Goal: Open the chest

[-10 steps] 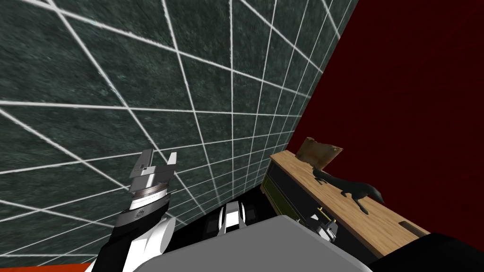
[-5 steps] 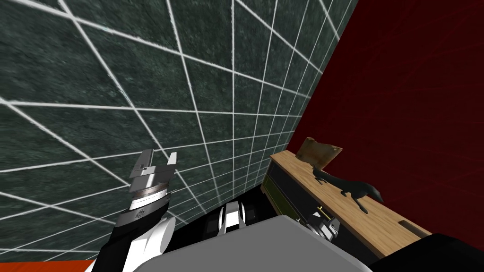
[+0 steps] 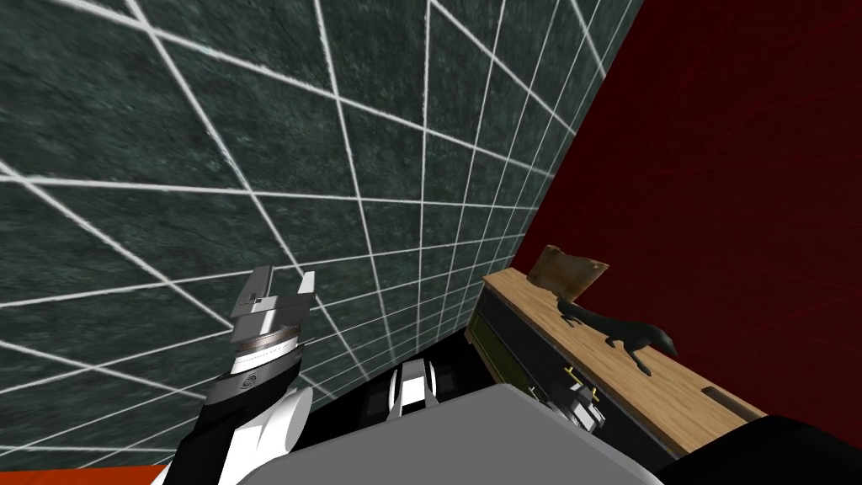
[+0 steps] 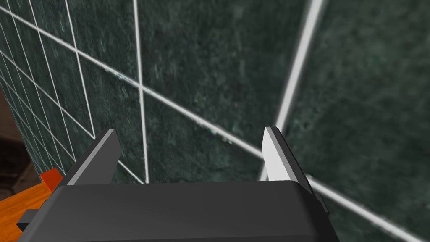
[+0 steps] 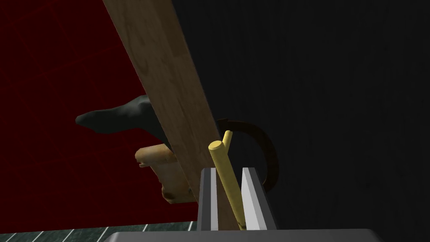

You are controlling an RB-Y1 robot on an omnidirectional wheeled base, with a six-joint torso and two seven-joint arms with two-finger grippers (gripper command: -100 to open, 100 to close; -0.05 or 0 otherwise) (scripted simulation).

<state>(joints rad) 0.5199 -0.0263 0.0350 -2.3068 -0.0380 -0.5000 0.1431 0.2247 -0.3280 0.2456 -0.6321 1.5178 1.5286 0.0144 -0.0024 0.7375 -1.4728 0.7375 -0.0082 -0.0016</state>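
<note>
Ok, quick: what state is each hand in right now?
Left hand: open, holding nothing.
Right hand: closed on the yellow handle.

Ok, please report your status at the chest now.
Right gripper shut on yellow handle of chest. Left gripper open, by tiled wall. Black figurine on wooden top.

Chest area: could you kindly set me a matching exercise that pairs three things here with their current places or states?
Things:
1. yellow handle
2. black animal figurine
3. left gripper

Places or states:
A. open, facing the dark green tiled surface
B. standing on the chest's wooden top
C. held by the right gripper, fingers shut on it

Pairs: 1-C; 2-B; 3-A
</note>
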